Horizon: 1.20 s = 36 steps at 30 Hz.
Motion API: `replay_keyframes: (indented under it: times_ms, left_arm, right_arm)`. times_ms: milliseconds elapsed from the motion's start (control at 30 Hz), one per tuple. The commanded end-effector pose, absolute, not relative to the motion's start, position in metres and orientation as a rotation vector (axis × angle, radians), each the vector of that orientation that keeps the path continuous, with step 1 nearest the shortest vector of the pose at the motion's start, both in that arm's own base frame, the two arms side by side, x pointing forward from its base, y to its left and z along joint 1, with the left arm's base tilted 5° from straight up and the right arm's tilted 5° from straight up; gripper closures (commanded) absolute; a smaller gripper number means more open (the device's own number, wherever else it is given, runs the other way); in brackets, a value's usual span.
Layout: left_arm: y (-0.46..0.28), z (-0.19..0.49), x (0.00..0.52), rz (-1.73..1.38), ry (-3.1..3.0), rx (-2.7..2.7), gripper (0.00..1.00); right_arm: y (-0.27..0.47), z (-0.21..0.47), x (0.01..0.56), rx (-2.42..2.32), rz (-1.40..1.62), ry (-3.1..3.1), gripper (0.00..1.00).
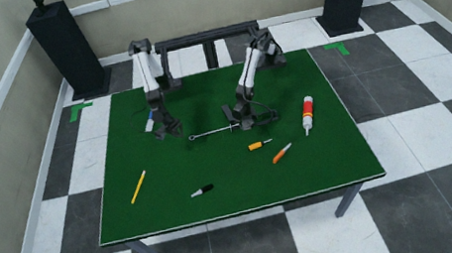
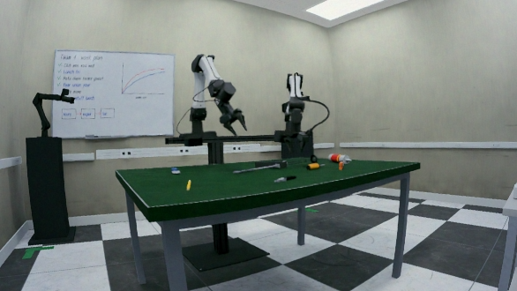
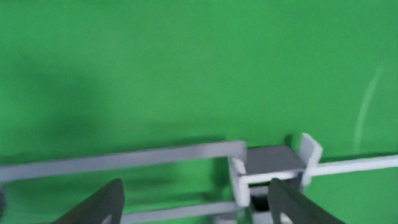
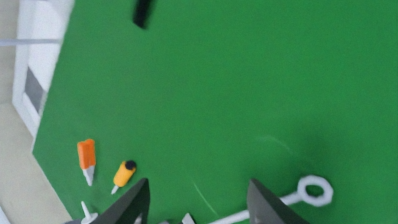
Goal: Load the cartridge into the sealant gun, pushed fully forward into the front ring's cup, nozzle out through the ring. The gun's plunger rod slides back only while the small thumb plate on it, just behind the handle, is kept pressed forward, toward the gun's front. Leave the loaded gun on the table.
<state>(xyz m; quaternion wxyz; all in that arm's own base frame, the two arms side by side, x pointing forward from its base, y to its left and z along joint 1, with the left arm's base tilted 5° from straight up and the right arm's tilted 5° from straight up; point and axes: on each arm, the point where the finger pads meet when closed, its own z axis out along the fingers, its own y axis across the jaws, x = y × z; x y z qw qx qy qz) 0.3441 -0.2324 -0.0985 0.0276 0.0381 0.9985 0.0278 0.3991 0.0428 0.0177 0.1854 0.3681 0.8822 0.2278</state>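
A black-and-silver marker [image 1: 203, 191] [image 2: 285, 179] [image 4: 142, 12] lies near; farther back at right, the red-and-white cylindrical cartridge [image 1: 307, 113] [image 2: 339, 158] lies outside the dark-framed sealant gun [image 1: 227, 112] [image 2: 277, 162] [image 3: 190, 151], mid-table; above its handle the left gripper [image 1: 247, 125] [image 2: 295, 150] [image 3: 196, 187] is open; the right gripper [image 1: 178, 128] [image 2: 240, 132] [image 4: 198, 188], partly open, hangs empty, left.

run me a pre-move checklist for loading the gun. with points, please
1. cartridge [image 1: 308, 113] [image 2: 340, 158] [image 4: 88, 215] in gun [image 3: 120, 159]: not ok, lies apart on the table
2. left tool [image 1: 247, 127] [image 2: 296, 149] [image 3: 196, 200] open, holding nothing: ok
3. right tool [image 1: 176, 132] [image 2: 239, 132] [image 4: 199, 200] gripping the rod [image 1: 214, 131] [image 2: 256, 169] [image 3: 355, 165] [image 4: 235, 218]: not ok, open and empty
4. rod reaching out behind the thumb plate [image 3: 311, 150]: ok
5. rod fully back: cannot tell
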Motion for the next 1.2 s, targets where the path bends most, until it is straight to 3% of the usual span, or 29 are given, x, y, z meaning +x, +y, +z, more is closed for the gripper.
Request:
replay_keyframes:
  times_ms: [0, 333, 733, 900, 1167]
  left_arm:
    - [-0.218, -0.083, 0.361, 0.022, 3.038, 0.232, 0.26]
    - [-0.162, -0.078, 0.380, 0.026, 3.031, 0.305, 0.26]
    - [-0.071, -0.071, 0.393, 0.049, 3.012, 0.417, 0.26]
    - [-0.050, -0.070, 0.393, 0.053, 3.008, 0.444, 0.26]
    - [0.012, -0.065, 0.386, 0.078, 2.993, 0.520, 0.26]
  right_arm:
    - [0.042, 0.064, 0.426, 0.829, 0.620, 2.389, 0.49]
    - [0.038, 0.103, 0.427, 0.636, 0.546, 2.322, 0.49]
    - [0.027, 0.212, 0.445, 0.355, 0.411, 2.060, 0.49]
    - [0.020, 0.210, 0.436, 0.332, 0.367, 2.068, 0.49]
    - [0.015, 0.293, 0.433, 0.184, 0.261, 1.863, 0.49]
